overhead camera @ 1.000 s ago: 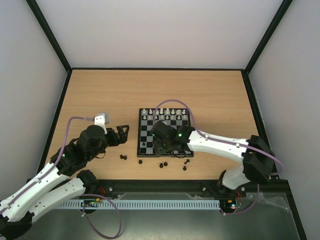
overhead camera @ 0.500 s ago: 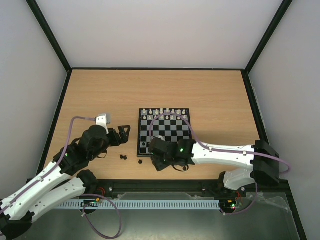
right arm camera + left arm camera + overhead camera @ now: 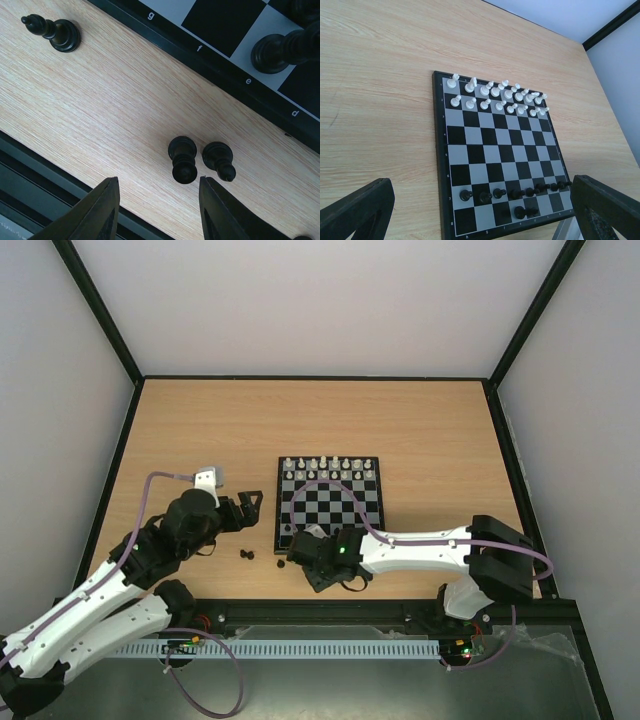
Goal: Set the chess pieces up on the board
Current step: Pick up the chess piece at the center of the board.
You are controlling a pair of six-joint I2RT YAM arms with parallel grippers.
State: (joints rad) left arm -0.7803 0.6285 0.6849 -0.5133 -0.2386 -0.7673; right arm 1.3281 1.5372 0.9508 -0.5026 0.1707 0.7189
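The board (image 3: 330,502) lies mid-table with white chess pieces (image 3: 330,466) in its two far rows. In the left wrist view a row of black pawns (image 3: 520,191) and one more black piece (image 3: 522,212) stand at its near side. My right gripper (image 3: 310,568) hangs open just off the board's near edge. Two upright black pieces (image 3: 183,160) (image 3: 219,160) stand on the table just ahead of its fingertips (image 3: 102,210), nothing between them. My left gripper (image 3: 248,511) is open left of the board, empty.
A black piece (image 3: 55,31) stands alone on the wood near the board's corner. Two more loose black pieces (image 3: 248,554) (image 3: 280,563) sit left of the right gripper. The black front rail (image 3: 400,610) runs close behind the right gripper.
My right gripper has come off the board's near rows, moved left and toward the front edge, and its jaws have narrowed somewhat. The left arm has barely moved.
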